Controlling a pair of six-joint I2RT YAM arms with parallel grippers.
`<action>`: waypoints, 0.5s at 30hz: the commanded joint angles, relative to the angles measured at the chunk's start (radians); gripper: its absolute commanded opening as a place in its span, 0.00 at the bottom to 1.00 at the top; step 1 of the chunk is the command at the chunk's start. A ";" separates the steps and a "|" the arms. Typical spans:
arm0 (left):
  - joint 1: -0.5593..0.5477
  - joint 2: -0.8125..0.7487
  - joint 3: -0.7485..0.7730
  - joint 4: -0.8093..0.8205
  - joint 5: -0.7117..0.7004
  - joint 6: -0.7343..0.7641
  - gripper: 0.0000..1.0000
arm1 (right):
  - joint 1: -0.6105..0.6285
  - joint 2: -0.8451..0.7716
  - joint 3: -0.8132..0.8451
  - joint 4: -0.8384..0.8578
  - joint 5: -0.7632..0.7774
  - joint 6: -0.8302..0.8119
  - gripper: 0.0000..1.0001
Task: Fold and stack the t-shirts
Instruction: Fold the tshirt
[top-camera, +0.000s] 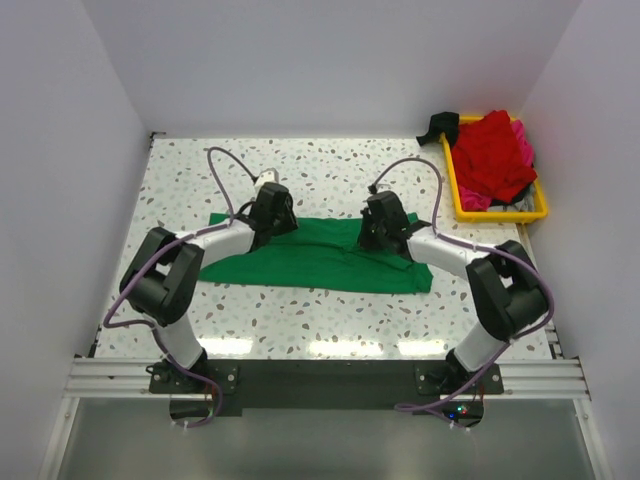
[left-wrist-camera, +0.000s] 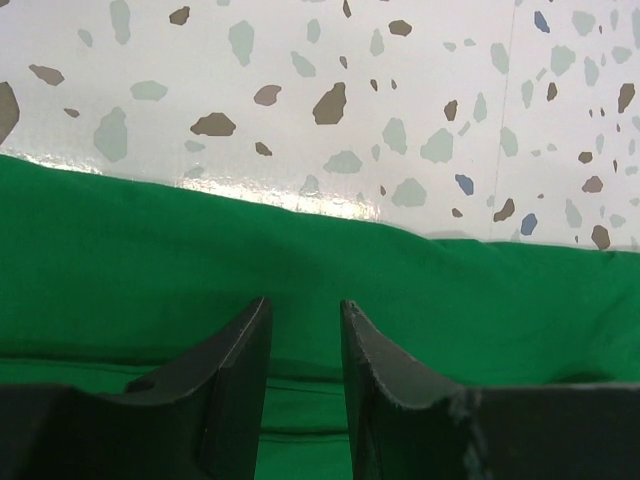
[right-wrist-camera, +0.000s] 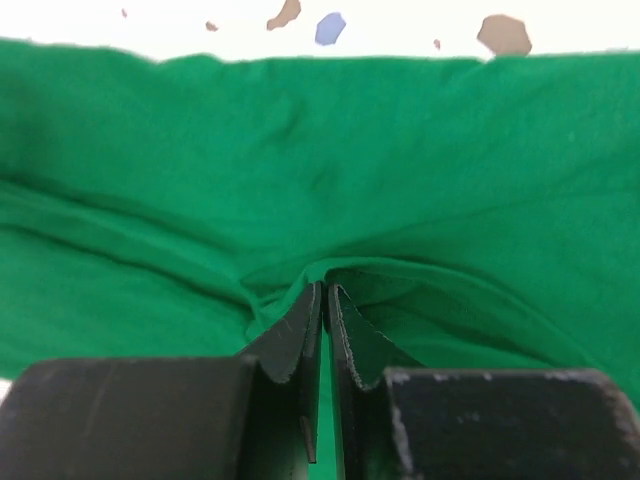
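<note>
green shirt (top-camera: 310, 262): bright green, folded into a long flat band across the middle of the table (top-camera: 330, 170), left end a little farther back than the right
green shirt, surface: mostly smooth, with a small puckered ridge and creases toward its right end
red shirt (top-camera: 495, 150): crumpled heap, topmost in the tray (top-camera: 500, 214) at the far right
pink shirt (top-camera: 523, 142): bunched under the red shirt, only edges showing
</note>
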 joint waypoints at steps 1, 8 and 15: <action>-0.012 0.007 0.032 0.027 -0.001 0.035 0.38 | 0.020 -0.066 -0.038 0.040 -0.015 0.025 0.08; -0.029 0.012 0.028 0.024 -0.008 0.034 0.38 | 0.051 -0.100 -0.089 0.043 -0.024 0.036 0.08; -0.035 0.018 0.019 0.019 -0.019 0.032 0.38 | 0.075 -0.128 -0.146 0.059 -0.023 0.054 0.08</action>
